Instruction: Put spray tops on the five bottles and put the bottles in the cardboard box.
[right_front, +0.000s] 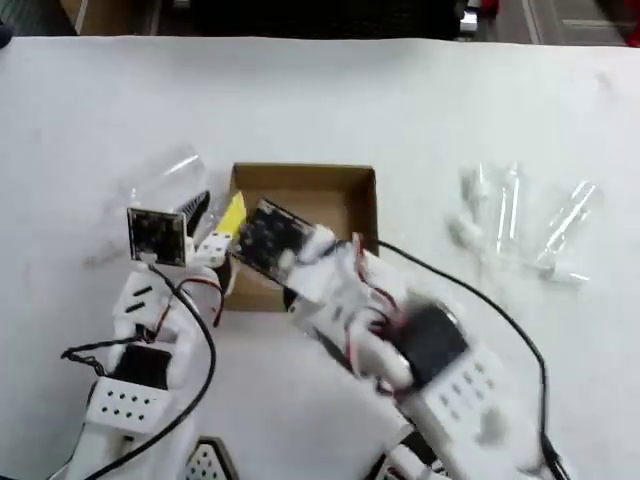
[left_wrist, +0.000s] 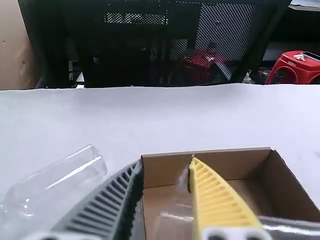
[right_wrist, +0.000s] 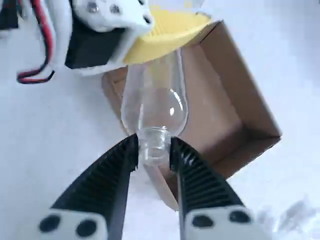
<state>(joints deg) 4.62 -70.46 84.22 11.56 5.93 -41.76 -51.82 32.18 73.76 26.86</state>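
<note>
Grip at one end: my right fingers (right_wrist: 176, 150) are closed tight on the open neck of a clear bottle (right_wrist: 155, 107), while my left fingers (left_wrist: 197, 172), one grey and one yellow, are apart and do not hold it. The bottle hangs over the plain brown cardboard box (right_wrist: 235, 105). A second bottle (left_wrist: 60, 175) lies on its side on the white bench (right_front: 400, 100), just beside the box. A heap of bottles and spray tops (right_front: 520, 220) lies well apart on the other side. From above, my arms cover the box's near wall.

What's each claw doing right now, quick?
Left claw: open, holding nothing.
Right claw: closed on the neck of a bottle.
</note>
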